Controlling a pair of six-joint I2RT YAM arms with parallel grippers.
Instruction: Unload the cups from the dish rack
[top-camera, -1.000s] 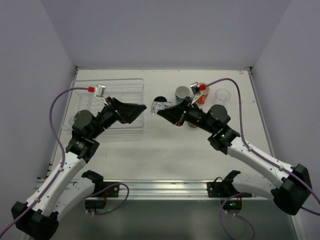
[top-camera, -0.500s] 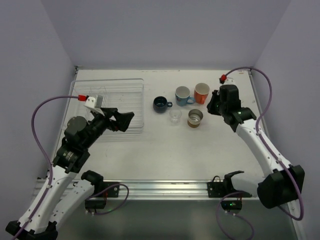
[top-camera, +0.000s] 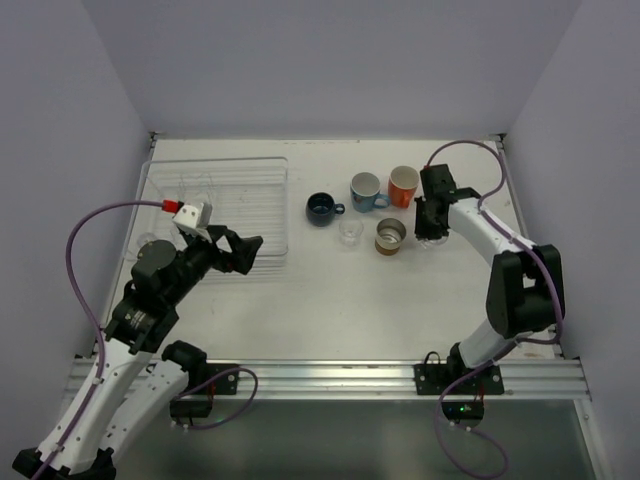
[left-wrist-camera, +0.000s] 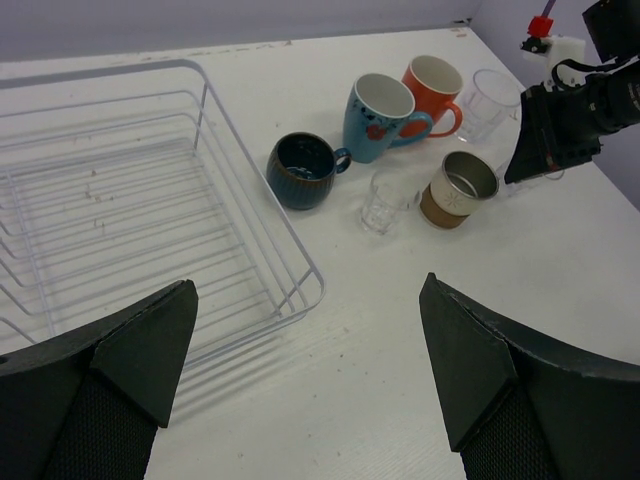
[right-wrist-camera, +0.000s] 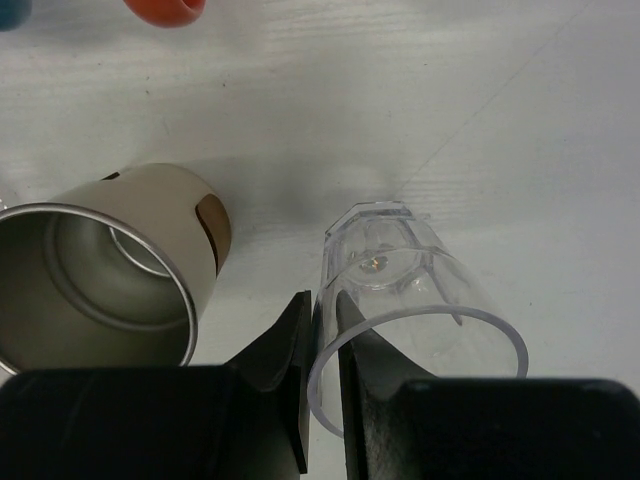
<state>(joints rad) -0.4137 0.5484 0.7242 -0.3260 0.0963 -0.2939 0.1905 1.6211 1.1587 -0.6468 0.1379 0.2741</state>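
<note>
The left gripper (left-wrist-camera: 308, 298) is positioned above the table (left-wrist-camera: 330, 400), jaws spread wide, near the corner of the white wire dish rack (left-wrist-camera: 215, 130). Right of the rack stand a dark-blue mug (left-wrist-camera: 303, 172), a light-blue mug (left-wrist-camera: 376, 116) just beside an orange mug (left-wrist-camera: 436, 84), a clear tumbler (left-wrist-camera: 386, 200) and a tan cup (left-wrist-camera: 458, 188). The right gripper (left-wrist-camera: 518, 165) appears to grip a second clear cup (left-wrist-camera: 540, 182), which is poorly resolved.

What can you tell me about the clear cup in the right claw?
The clear cup looks like see-through plastic, with a round rim and a faceted base. It is empty and upright, just right of the tan metal cup, apart from it. The right claw is shut on its rim, one finger inside, one outside. Whether it rests on the table is unclear.
</note>
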